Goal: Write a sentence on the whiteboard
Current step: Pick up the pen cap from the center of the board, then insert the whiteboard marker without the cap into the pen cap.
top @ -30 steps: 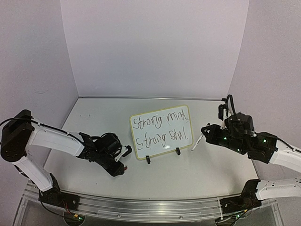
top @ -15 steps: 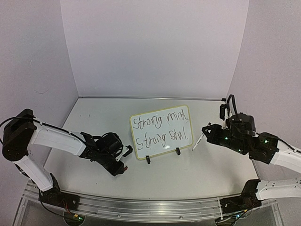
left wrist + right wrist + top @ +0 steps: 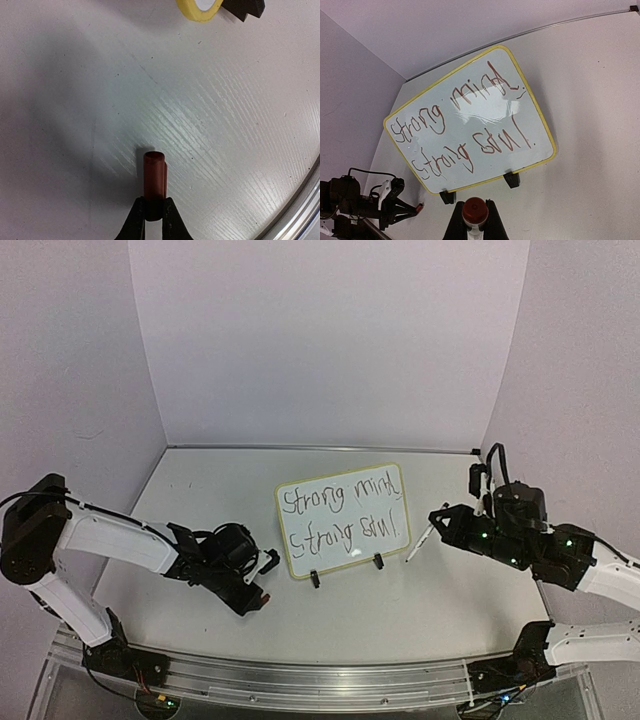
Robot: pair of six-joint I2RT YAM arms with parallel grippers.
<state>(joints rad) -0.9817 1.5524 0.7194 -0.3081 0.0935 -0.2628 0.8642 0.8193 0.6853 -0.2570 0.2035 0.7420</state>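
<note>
The whiteboard point(image 3: 343, 520) stands tilted on its black clips at the table's middle, yellow-framed. The sentence point(image 3: 340, 512) reads "Strong mind / Strong soul" in two lines and shows whole in the right wrist view point(image 3: 470, 125). My left gripper point(image 3: 258, 592) hovers low, left of the board's front corner, shut on a red marker cap point(image 3: 154, 172) that sticks out past the fingertips. My right gripper point(image 3: 442, 520) is right of the board, shut on a slim marker point(image 3: 420, 540) that is clear of the board. The marker's red end point(image 3: 475, 212) sits between the jaws.
Purple walls close in the back and both sides. An aluminium rail point(image 3: 300, 680) runs along the near edge and shows at the corner of the left wrist view point(image 3: 300, 200). The board's yellow corner point(image 3: 200, 7) and one clip point(image 3: 245, 7) lie just ahead of the left gripper.
The left jaws have closed tighter on the red cap and the left gripper has shifted slightly. The right gripper has drawn back a little to the right with the marker.
</note>
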